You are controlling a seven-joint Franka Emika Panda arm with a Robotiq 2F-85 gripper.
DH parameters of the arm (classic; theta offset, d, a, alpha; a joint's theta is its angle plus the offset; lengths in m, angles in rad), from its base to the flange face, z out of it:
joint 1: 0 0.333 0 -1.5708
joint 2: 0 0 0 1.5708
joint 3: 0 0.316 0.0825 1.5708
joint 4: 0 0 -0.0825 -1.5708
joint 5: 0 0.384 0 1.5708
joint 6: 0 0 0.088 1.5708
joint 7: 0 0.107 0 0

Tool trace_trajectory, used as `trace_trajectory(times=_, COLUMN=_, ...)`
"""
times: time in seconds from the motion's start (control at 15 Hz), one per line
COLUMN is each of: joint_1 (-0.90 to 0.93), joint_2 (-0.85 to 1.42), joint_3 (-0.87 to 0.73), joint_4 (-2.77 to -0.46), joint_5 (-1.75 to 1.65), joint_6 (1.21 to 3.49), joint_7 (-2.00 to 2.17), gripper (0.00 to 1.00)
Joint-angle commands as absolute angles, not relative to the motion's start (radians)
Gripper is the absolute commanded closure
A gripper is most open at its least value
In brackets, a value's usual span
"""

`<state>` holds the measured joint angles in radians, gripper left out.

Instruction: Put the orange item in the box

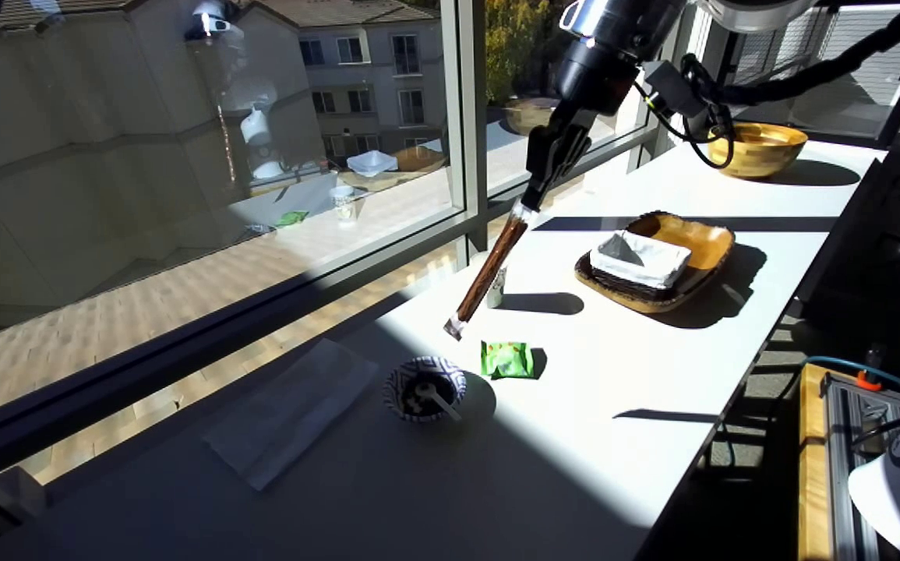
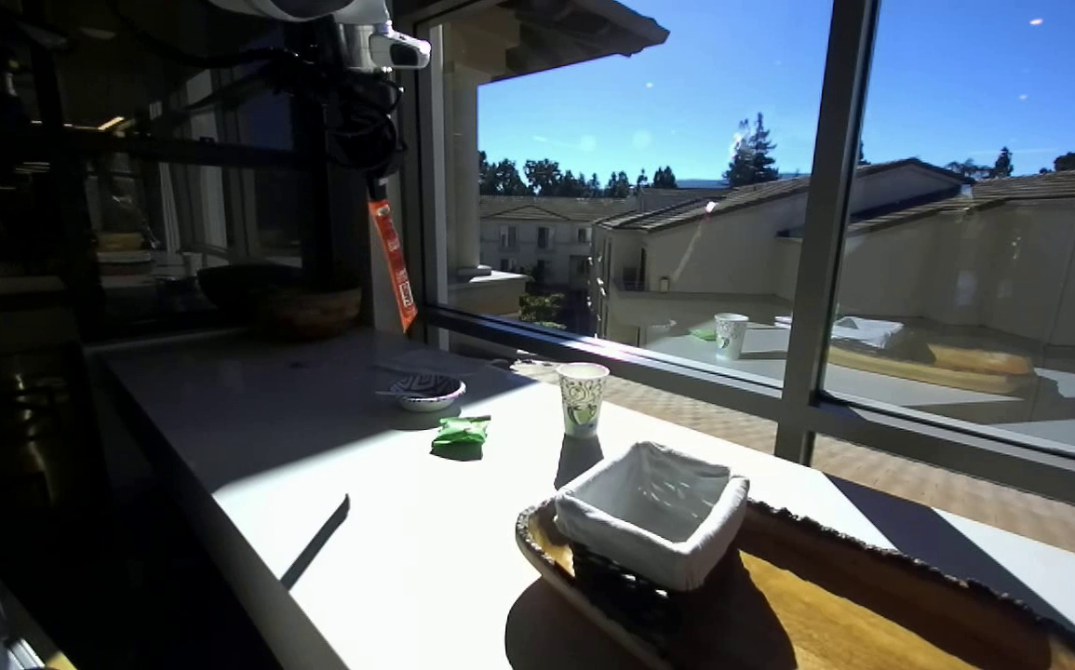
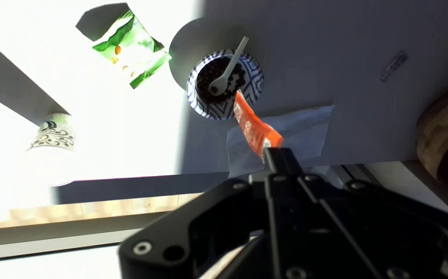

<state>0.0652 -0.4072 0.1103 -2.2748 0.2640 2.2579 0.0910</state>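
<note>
For a good placement, the orange packet (image 2: 393,265) should travel high enough for its dangling end to clear the rim of the white-lined box (image 2: 630,551), then be lowered before release, lest so long a strip catch across the walls. The gripper (image 3: 280,155), its fingers nearly together, pinches the packet's upper end in mid-air well apart from the box, and the arm (image 1: 629,19) reaches from above, pointing it downward.

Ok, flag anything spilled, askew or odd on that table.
I see no spill. One oddity: in the wrist view, a small translucent piece lies by itself on the shaded table, like stray litter; what it is, I can't tell.
</note>
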Motion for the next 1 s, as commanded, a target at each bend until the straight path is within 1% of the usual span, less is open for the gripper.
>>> trace_trajectory(times=0.0, joint_1=-0.011, joint_2=-0.57, joint_3=0.094, joint_4=-2.359, joint_5=0.155, joint_6=2.15, joint_7=0.246, gripper=1.0)
trace_trajectory(times=0.27, joint_1=-0.132, joint_2=-0.626, joint_3=0.06, joint_4=-2.375, joint_5=0.008, joint_6=2.042, joint_7=0.314, gripper=1.0)
trace_trajectory(times=0.67, joint_1=-0.291, joint_2=-0.556, joint_3=0.05, joint_4=-2.337, joint_5=-0.237, joint_6=1.963, joint_7=0.414, gripper=1.0)
trace_trajectory(times=0.87, joint_1=-0.34, joint_2=-0.521, joint_3=0.041, joint_4=-2.325, joint_5=-0.325, joint_6=1.901, joint_7=0.491, gripper=1.0)
trace_trajectory(times=0.93, joint_1=-0.296, joint_2=-0.55, joint_3=0.019, joint_4=-2.349, joint_5=-0.289, joint_6=1.949, joint_7=0.442, gripper=1.0)
